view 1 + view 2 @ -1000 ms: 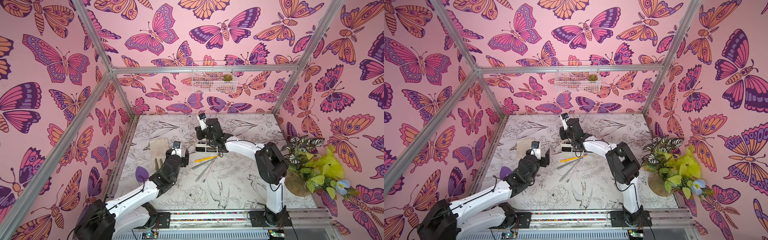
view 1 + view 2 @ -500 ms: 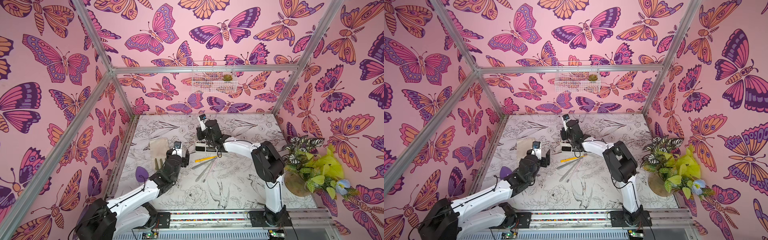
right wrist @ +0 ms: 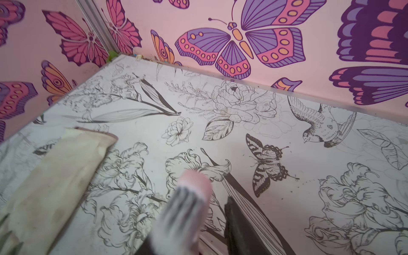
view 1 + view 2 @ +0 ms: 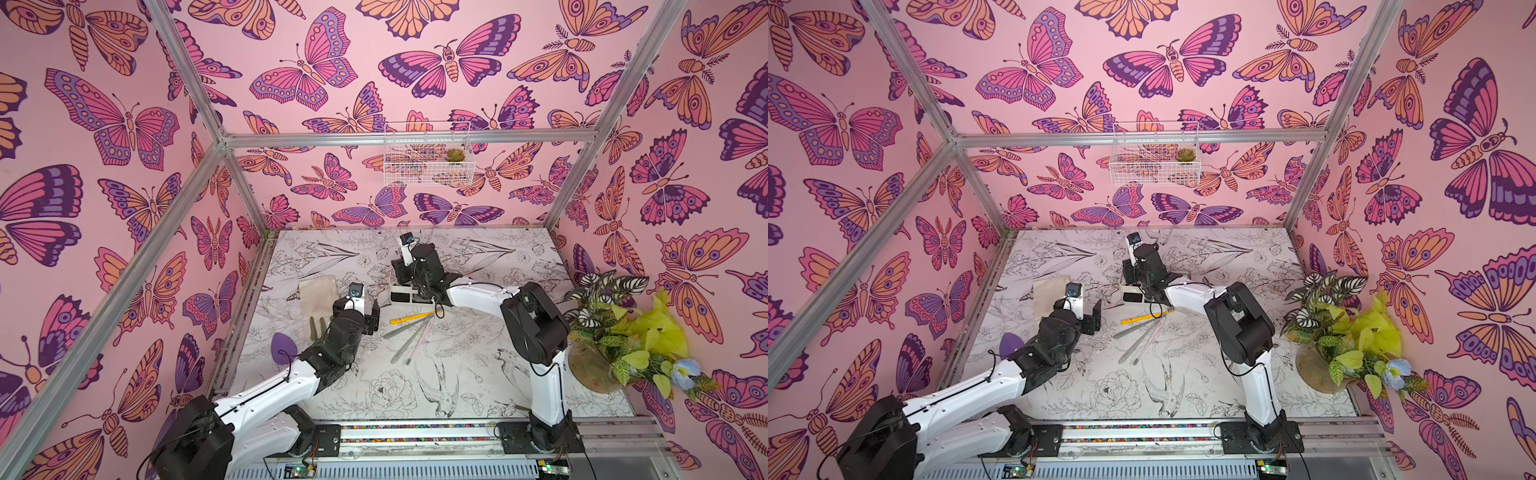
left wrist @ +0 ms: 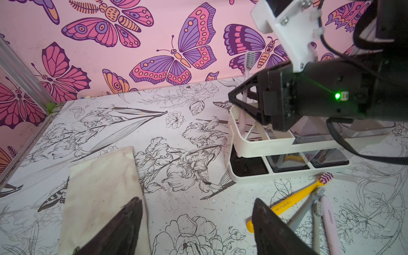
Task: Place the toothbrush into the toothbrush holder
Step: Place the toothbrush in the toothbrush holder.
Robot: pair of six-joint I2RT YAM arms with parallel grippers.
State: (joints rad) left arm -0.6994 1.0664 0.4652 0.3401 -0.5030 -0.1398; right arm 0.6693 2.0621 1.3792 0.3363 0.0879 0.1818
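The toothbrush holder (image 5: 249, 176), a white oblong rack with two clear-grey cups, sits mid-table in both top views (image 4: 401, 296) (image 4: 1131, 296). A pink toothbrush (image 5: 247, 72) stands upright in its slot section, bristles up. My right gripper (image 5: 245, 99) hovers over that slot with its jaws parted around the handle. In the right wrist view the blurred brush head (image 3: 187, 198) shows a gap to one finger (image 3: 236, 225); the other finger is hidden. My left gripper (image 5: 197, 199) (image 4: 357, 309) is open and empty over the table, left of the holder.
A yellow toothbrush (image 5: 298, 196), grey ones (image 4: 405, 328) and another pink one (image 5: 329, 220) lie in front of the holder. A beige pouch (image 5: 99, 187) and a purple sponge (image 4: 280, 347) lie left. A potted plant (image 4: 615, 332) stands right; a wire basket (image 4: 426, 160) hangs on the back wall.
My right gripper's jaws have parted from the pink toothbrush, which now stands in the holder's slot. The right arm shifted slightly over the holder. The left arm has barely moved.
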